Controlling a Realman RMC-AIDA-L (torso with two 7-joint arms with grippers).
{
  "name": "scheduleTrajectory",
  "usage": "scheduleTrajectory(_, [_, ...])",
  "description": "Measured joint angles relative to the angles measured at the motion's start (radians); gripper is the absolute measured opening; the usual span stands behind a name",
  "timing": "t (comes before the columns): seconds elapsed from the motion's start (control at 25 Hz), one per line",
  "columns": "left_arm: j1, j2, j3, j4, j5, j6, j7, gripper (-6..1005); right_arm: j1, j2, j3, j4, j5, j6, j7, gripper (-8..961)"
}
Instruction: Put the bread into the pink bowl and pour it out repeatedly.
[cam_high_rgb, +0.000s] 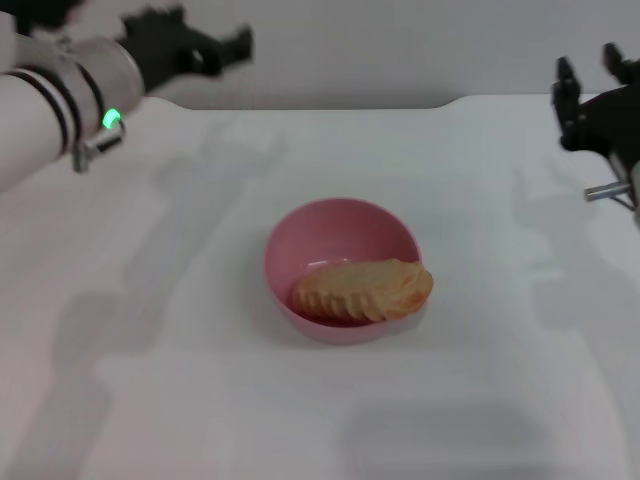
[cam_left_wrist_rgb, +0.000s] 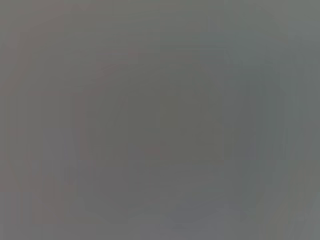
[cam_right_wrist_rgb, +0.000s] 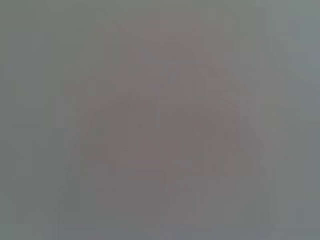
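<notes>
the left gripper hangs high over the far left of the white table, well apart from everything on it, fingers spread and holding nothing. the right gripper sits up at the far right edge, 2 dark fingers parted with a gap between them, also holding nothing. between the arms, near the middle of the table, the pink bowl stands with its opening tipped a little toward the camera. the bread lies on its side inside the bowl, resting against the near wall, ridged crust showing, 1 end poking just over the right rim. both wrist views show only a flat grey blur.
</notes>
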Motion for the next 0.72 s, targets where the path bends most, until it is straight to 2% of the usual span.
scheduleTrajectory(0.12, [0.042, 0.000, 0.007, 0.006, 0.000, 0.147, 0.012, 795, -0.013, 0.005, 0.001, 0.038, 0.012, -0.133, 0.010, 419])
scheduleTrajectory(0.24, [0.062, 0.000, 0.012, -0.010, 0.000, 0.202, 0.014, 821, -0.017, 0.008, -0.029, 0.109, 0.027, -0.289, 0.014, 419])
scheduleTrajectory(0.32, [0.069, 0.000, 0.023, -0.028, 0.000, 0.225, 0.015, 838, -0.014, 0.002, -0.032, 0.123, 0.031, -0.304, 0.012, 444])
scheduleTrajectory(0.48, [0.085, 0.000, 0.068, -0.081, 0.000, 0.297, 0.024, 848, -0.021, -0.005, 0.005, 0.095, 0.037, -0.181, 0.085, 495])
scheduleTrajectory(0.56, [0.090, 0.000, 0.092, -0.104, 0.000, 0.331, 0.028, 848, -0.025, -0.003, 0.004, 0.102, 0.036, -0.182, 0.108, 521])
scheduleTrajectory(0.68, [0.092, -0.001, 0.115, -0.142, -0.002, 0.373, 0.025, 849, -0.017, 0.001, -0.036, 0.167, 0.036, -0.305, 0.141, 559])
scheduleTrajectory(0.72, [0.090, -0.002, 0.121, -0.162, -0.005, 0.390, 0.022, 849, -0.007, 0.001, -0.062, 0.209, 0.034, -0.385, 0.170, 632])
